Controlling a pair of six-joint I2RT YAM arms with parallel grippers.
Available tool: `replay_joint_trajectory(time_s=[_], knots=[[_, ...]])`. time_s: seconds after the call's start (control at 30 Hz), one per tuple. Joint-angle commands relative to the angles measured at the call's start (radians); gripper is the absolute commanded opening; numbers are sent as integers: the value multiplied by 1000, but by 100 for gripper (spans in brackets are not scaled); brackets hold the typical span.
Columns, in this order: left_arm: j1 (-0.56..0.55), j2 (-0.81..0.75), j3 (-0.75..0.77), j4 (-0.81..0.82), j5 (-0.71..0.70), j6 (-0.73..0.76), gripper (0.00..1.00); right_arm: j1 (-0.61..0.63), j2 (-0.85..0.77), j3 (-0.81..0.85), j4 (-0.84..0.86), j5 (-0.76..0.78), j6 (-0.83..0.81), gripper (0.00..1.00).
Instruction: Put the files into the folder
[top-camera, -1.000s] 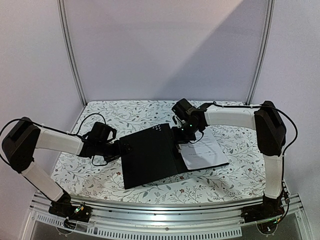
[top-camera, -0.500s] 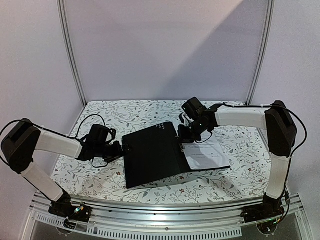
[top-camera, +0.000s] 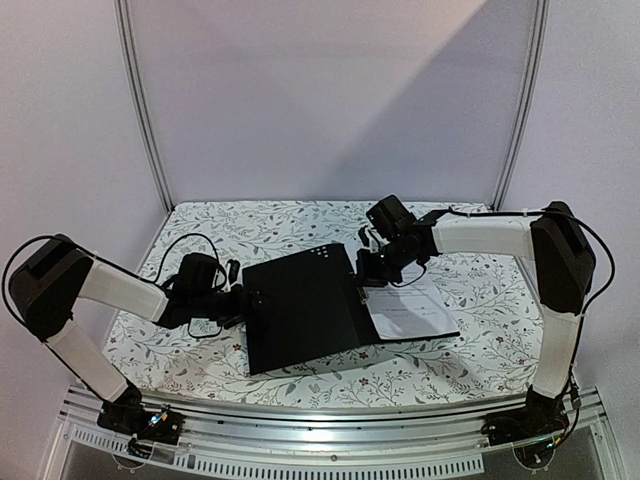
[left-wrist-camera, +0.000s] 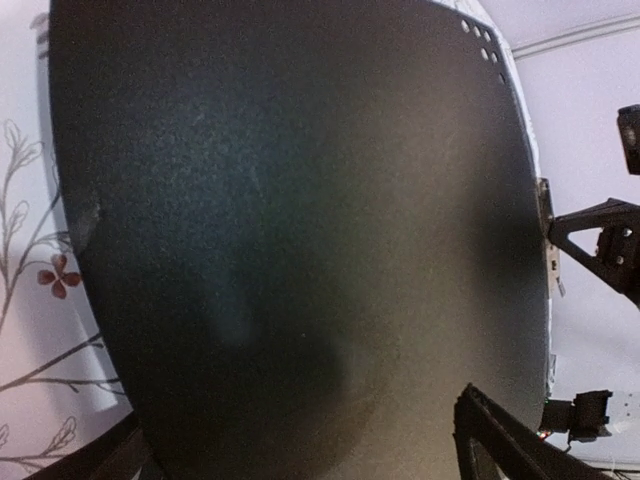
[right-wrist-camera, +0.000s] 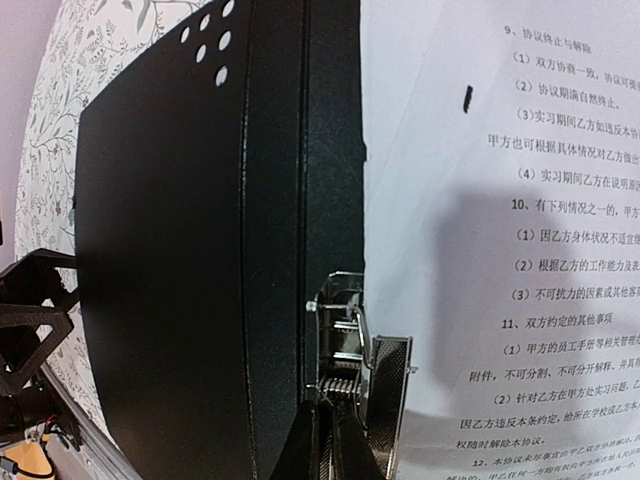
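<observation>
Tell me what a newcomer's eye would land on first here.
The big black open folder lying mid-table on the floral cloth, with a white sheet of fine black text on its right half. Next, the two arms meeting it: the left pincer at its left edge, the right pincer by the metal clip at the spine.

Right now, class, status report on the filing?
Left hand open at folder edge. Right hand at metal clip, grip unclear. Printed sheet inside folder; nothing blocking.
</observation>
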Motion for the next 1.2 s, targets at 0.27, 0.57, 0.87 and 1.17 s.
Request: replay_joint_trajectory(time_s=[0.27,0.57,0.87,1.17], knots=[[-10,-98,-31,-2,68,2,91,-4,77,4,35,-23,-5,22],[-12,-9,92,61,138,-20,89,-57,29,63,-63,-5,-45,46],[-94,-5,279,50,131,41,92,-297,-165,-102,-73,-4,-115,60],[-228,266,705,-22,158,34,99,-492,-349,-224,-96,55,-189,66]])
